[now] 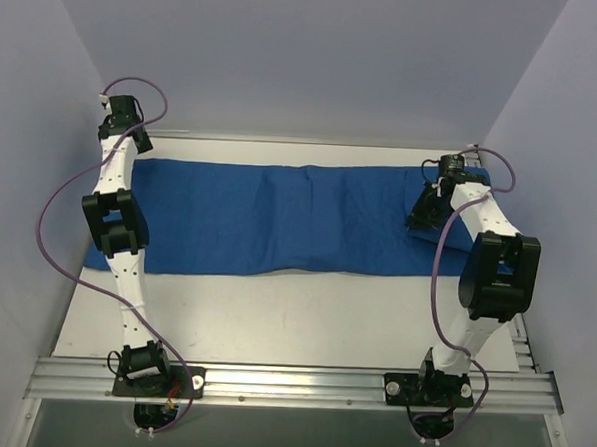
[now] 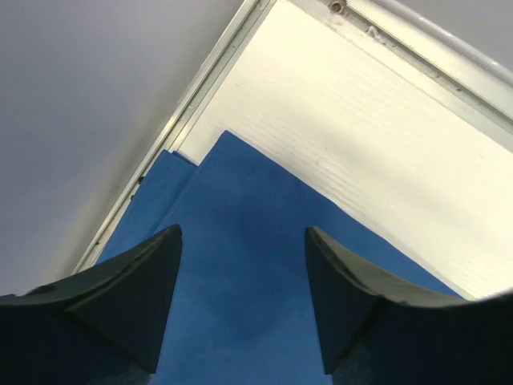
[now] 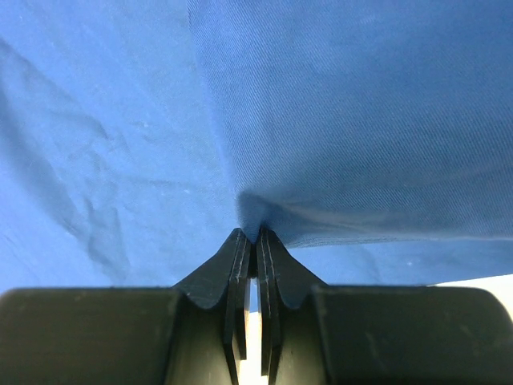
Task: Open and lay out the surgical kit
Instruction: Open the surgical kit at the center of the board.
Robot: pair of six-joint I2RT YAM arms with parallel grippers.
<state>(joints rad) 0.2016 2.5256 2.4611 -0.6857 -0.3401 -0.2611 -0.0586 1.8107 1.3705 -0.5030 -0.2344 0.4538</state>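
Note:
The surgical kit shows as a royal-blue cloth wrap (image 1: 279, 217) spread in a long band across the far half of the white table. My left gripper (image 2: 242, 233) hovers open over the cloth's left end (image 2: 240, 281), its jaws wide apart with nothing between them; in the top view the left gripper (image 1: 131, 135) sits at the far left corner. My right gripper (image 3: 256, 233) is shut on a pinched fold of the blue cloth (image 3: 361, 120) at the right end, and the fold rises from its fingertips. In the top view the right gripper (image 1: 421, 216) is low on the cloth.
The white tabletop (image 1: 304, 314) lies bare between the cloth and the arm bases. Grey-lilac walls close in on the left, back and right. A metal rail (image 2: 160, 136) runs along the table's left edge near the cloth corner (image 2: 227, 135).

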